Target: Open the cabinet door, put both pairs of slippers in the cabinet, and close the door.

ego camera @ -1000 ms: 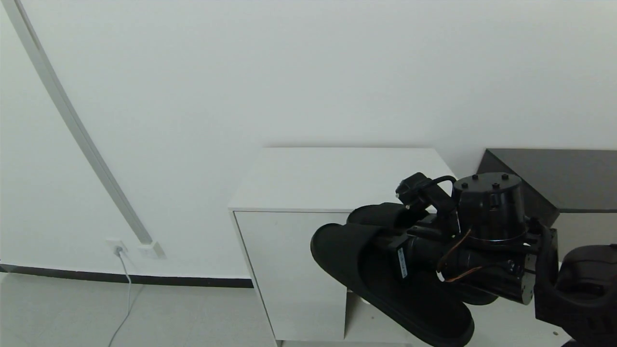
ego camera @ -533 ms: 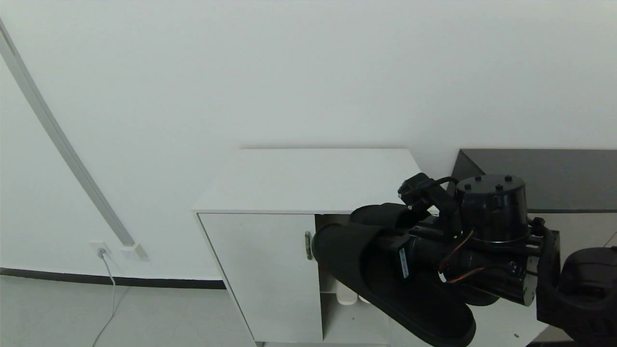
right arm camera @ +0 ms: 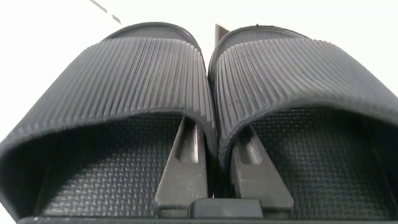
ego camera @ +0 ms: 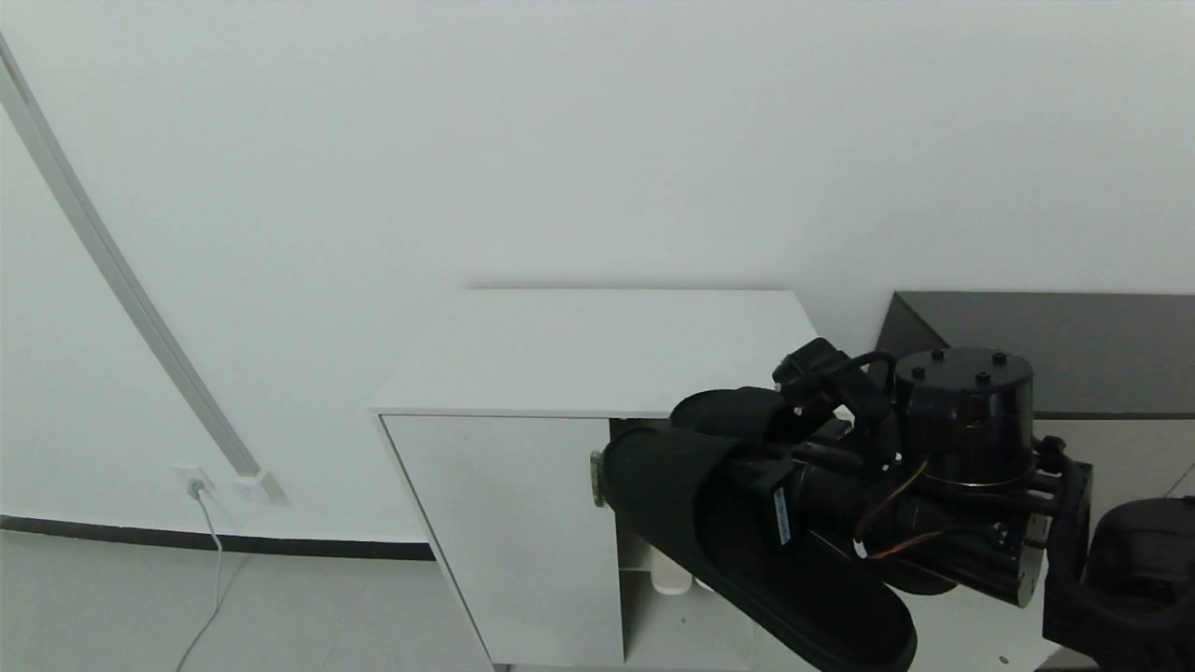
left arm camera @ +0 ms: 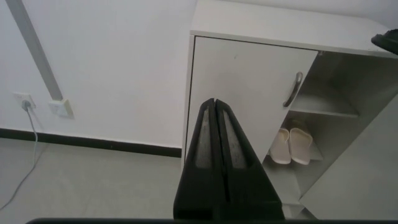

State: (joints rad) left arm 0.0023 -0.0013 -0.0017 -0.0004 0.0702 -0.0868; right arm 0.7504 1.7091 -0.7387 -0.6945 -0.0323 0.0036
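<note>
Head view: the cabinet (ego camera: 597, 350) is recorded with its left door (ego camera: 509, 532) shut and its right half open. The interior is largely hidden by the black slippers (ego camera: 691, 485), held up near the opening.

Left wrist view: the left gripper (left arm camera: 215, 143) is noted with jaws pressed together, empty. White slippers (left arm camera: 293, 145) are seen on a lower shelf (left arm camera: 323, 111) inside.

Right wrist view: the right gripper (right arm camera: 214, 165) has one jaw inside each black slipper, with their inner walls pinched between.
</note>
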